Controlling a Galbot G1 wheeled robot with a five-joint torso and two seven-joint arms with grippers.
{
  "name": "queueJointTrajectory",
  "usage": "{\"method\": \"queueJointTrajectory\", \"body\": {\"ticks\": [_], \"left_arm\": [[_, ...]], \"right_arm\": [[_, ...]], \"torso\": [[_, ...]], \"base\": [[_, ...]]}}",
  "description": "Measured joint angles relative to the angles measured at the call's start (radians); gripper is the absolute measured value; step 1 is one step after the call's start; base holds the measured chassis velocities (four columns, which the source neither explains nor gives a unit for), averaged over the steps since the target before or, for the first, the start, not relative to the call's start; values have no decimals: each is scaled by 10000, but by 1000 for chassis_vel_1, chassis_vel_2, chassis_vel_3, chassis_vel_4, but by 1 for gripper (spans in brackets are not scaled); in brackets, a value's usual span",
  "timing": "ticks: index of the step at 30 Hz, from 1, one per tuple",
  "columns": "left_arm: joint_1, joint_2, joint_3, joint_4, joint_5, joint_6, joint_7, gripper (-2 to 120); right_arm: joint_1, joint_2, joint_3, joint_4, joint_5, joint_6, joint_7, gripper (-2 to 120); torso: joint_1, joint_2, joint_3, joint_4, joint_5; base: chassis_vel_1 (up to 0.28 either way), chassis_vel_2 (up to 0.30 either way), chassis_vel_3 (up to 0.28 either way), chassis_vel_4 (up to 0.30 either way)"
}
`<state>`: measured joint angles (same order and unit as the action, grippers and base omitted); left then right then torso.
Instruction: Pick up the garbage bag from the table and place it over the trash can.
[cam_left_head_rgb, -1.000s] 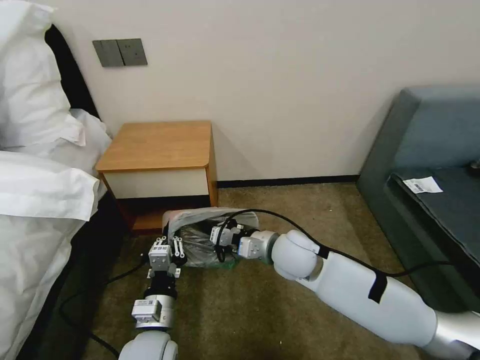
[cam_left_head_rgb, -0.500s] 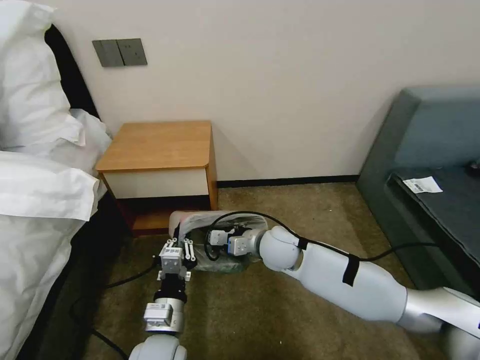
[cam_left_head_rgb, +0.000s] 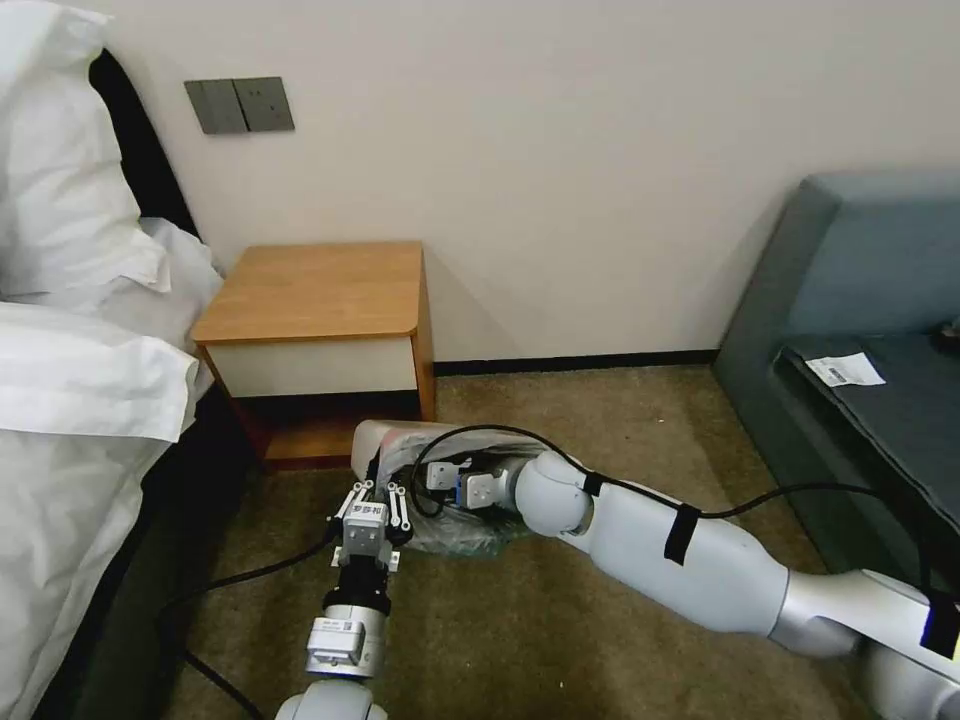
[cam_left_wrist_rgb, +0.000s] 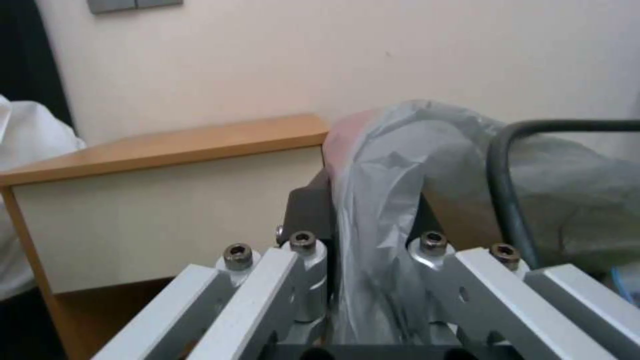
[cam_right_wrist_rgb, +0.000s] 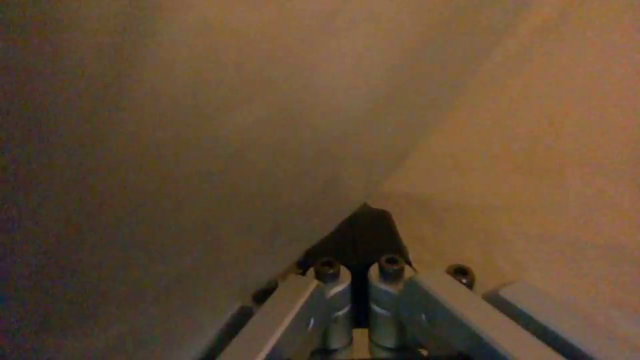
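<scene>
Lying on the carpet at about five o'clock from the table (cam_left_head_rgb: 318, 292), the trash can (cam_left_head_rgb: 470, 545) is draped in the garbage bag (cam_left_head_rgb: 400, 440), whose long axis runs from nine to three o'clock in the head view, its open mouth at the three o'clock end. Reaching straight up toward twelve o'clock from the bottom of the head view, the left gripper (cam_left_head_rgb: 374, 492) has its fingers (cam_left_wrist_rgb: 308, 210) pinching a fold of the bag's plastic at the nine o'clock end. Stretching in from four o'clock with its forearm low and nearly level, the right arm buries the right gripper (cam_right_wrist_rgb: 360, 230) inside the bin, its fingers pressed together with nothing visible between them against the beige inner wall.
</scene>
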<state>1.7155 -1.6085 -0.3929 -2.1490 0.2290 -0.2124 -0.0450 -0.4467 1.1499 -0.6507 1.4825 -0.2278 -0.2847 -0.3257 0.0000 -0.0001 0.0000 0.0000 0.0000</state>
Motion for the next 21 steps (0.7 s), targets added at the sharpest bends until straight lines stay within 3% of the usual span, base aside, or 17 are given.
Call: {"method": "queueJointTrajectory", "body": {"ticks": [7,21], "left_arm": [[-18,0,-203,26,-1,-16,12,11],[-342,49,-822,395,-712,213,-24,11]], "right_arm": [[-146,-90,201,409,-24,37,3,0],[-1959,-1607,2083,3774,224,173,16,0]], "torso": [[0,0,-1,1,0],[0,0,-1,1,0]], "base": [[0,0,0,0],[0,0,0,0]]}}
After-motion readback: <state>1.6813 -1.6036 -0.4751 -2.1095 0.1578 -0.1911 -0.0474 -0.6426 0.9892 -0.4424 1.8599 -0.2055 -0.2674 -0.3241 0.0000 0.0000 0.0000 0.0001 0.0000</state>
